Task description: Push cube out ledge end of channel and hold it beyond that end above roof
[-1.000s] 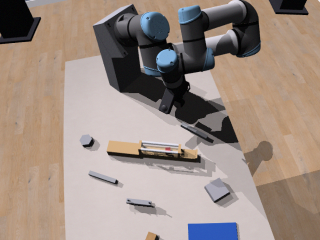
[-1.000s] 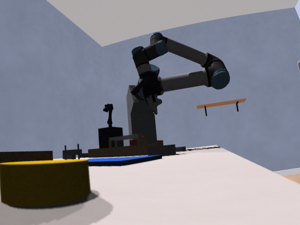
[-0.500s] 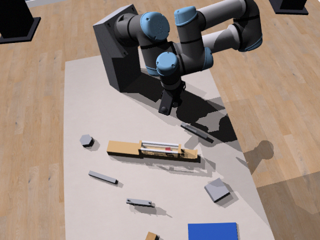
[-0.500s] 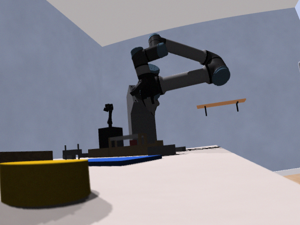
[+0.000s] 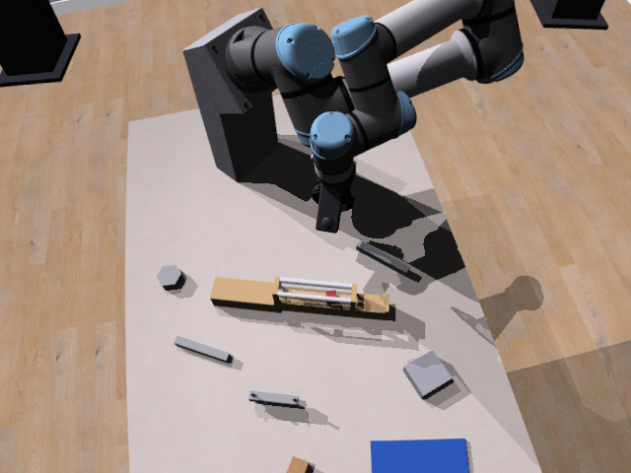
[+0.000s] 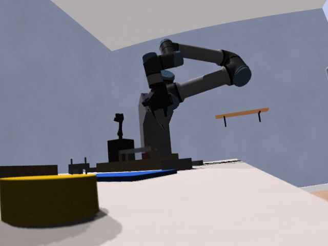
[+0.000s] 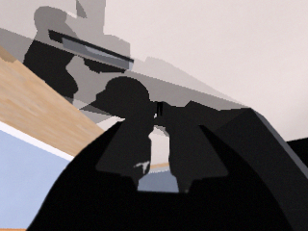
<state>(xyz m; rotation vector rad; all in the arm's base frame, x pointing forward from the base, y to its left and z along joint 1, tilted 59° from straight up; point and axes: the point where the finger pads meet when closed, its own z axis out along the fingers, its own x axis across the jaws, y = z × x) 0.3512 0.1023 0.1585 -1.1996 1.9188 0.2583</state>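
The red cube (image 5: 331, 294) (image 6: 145, 156) sits inside the tan channel (image 5: 245, 290) (image 6: 127, 166), under its clear roof rails and nearer the right end. At the right is a short ledge (image 5: 376, 303) with a raised lip at its tip; the left end has a long, plain ledge. My gripper (image 6: 163, 128) (image 7: 159, 102) is shut and empty, pointing down, high above the table and behind the channel. Its fingertips are hidden in the top view. A thin grey bar (image 5: 387, 259) (image 7: 96, 52) lies behind the channel's right end.
A hexagonal block (image 5: 170, 277) is left of the channel. In front are another grey bar (image 5: 202, 349), a two-pegged bar (image 5: 274, 398) (image 6: 79, 166), a square grey block (image 5: 428, 373) (image 6: 176, 163) and a blue board (image 5: 418, 456) (image 6: 132, 176). A yellow cylinder (image 6: 47, 200) stands nearest the exterior camera.
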